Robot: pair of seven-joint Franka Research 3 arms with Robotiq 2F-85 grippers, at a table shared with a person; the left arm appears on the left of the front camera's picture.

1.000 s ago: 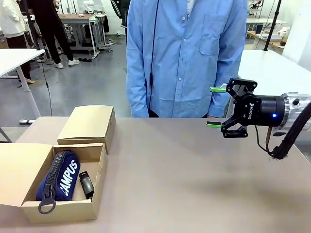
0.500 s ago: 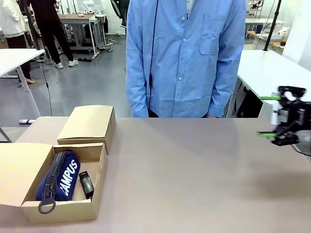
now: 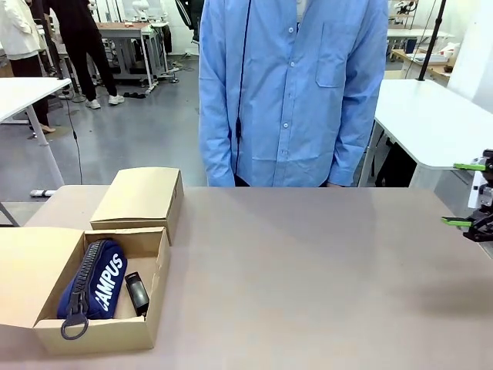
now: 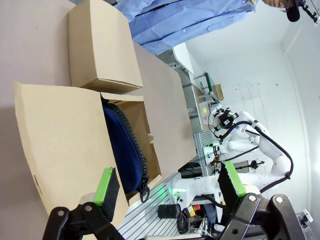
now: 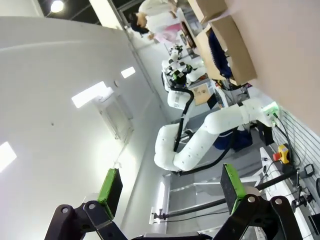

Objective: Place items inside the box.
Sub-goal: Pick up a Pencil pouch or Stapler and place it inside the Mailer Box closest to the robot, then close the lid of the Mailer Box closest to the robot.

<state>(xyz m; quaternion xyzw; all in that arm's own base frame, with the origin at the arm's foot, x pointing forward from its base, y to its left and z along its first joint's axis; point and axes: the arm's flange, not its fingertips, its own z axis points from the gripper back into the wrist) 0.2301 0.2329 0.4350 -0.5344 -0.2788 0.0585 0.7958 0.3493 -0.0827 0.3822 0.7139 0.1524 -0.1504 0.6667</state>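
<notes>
Two items, navy pouch [image 3: 94, 287] and black stapler [image 3: 137, 293], fill the box [image 3: 115, 333]; both tools gape empty.

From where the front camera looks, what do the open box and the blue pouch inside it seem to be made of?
The open box looks like plain brown cardboard: matte, with folded flaps and thin cut edges. The blue pouch looks like soft woven fabric, slightly sagging, with a chunky zip, a ring pull and white CAMPUS print.

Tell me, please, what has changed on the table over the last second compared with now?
The right claw, open and empty throughout, has pulled back from mid-table in front of the person to the right edge of the front view. Nothing was gripped or released. The open box with the navy pouch and black item, and the closed box, stayed put.
</notes>
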